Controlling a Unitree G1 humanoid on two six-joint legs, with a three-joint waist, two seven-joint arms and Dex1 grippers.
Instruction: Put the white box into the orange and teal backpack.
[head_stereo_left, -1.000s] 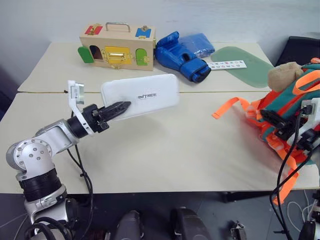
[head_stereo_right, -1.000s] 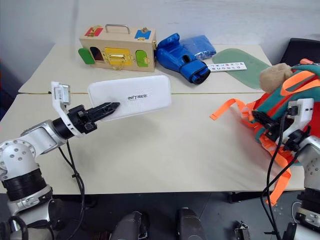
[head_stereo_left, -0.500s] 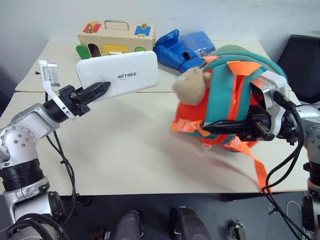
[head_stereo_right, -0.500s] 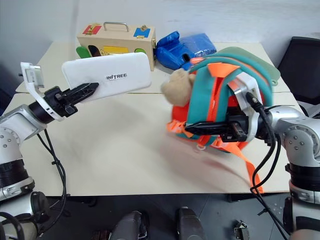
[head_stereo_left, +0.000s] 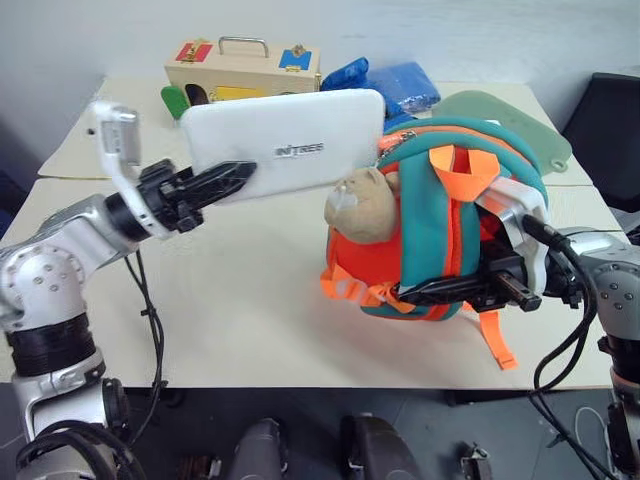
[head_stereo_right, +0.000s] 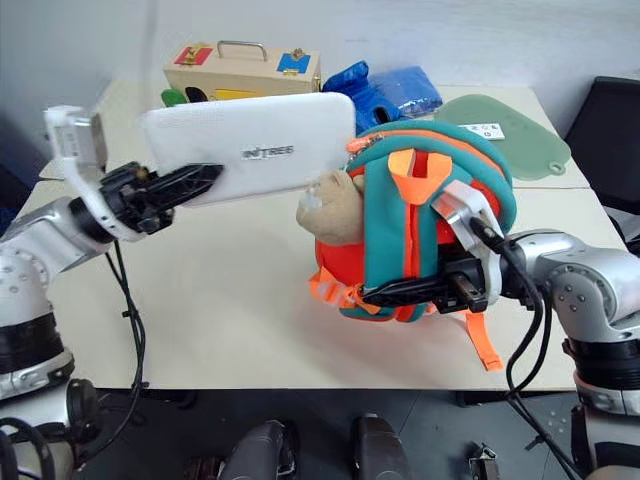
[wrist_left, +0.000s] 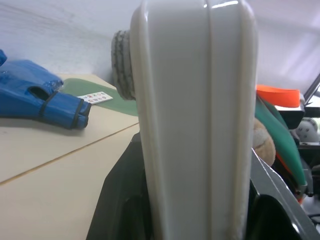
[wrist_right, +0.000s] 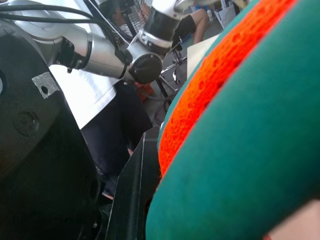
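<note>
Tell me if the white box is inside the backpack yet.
Out. The left gripper holds the white box in the air beside the orange and teal backpack.

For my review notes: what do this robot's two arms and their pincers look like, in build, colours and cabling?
Both arms are silver-grey metal with rounded joint housings and black ribbed collars. The left pincer has two tapered black fingers; a white bracket with a small camera module rises from its wrist. The right pincer is black too, with a white bracket. Loose black cables run along both forearms.

Robot test lab: beige tables (head_stereo_left: 250, 300) with objects on them, plain white wall (head_stereo_left: 90, 40), trailing cables (head_stereo_left: 150, 330).
</note>
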